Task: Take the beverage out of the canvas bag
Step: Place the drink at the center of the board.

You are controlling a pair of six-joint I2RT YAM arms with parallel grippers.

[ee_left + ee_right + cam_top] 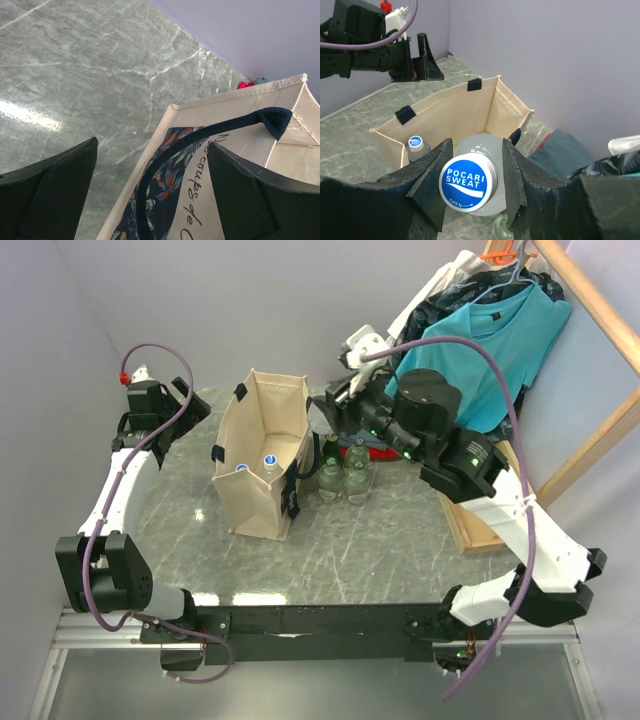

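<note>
Right gripper [476, 150]: fingers closed on either side of the blue-and-white cap of a Pocari Sweat bottle [468, 184], which is held up at the right edge of the canvas bag [455, 107]. Whether the bottle's base is clear of the bag cannot be told.

Left gripper [152, 145]: fingers spread wide and holding nothing, poised just beside the bag's outer wall.

Handling, as a judgement:
- The bottle is plastic, smooth-walled and apparently full, so it is fairly heavy for its grip point and liable to swing or slip.
- The ridged cap and the neck below it are the firm places to hold. The body would flex.
- The bag is soft canvas. It stands open but may tip or drag if the bottle catches the rim or a strap [272, 120].

What each view adds:
- The right wrist view alone shows the cap label and the grip. It also shows one more capped bottle [415, 143] down inside the bag.
- The top view hides the held bottle under the arm. It shows two caps [241, 468] in the bag [255, 505], the left gripper [190, 400] off the bag's far left corner, and glass bottles [345, 475] standing on the tabletop [400, 550] to the bag's right.
- The left wrist view alone shows the printed panel on the bag [225, 107].
</note>
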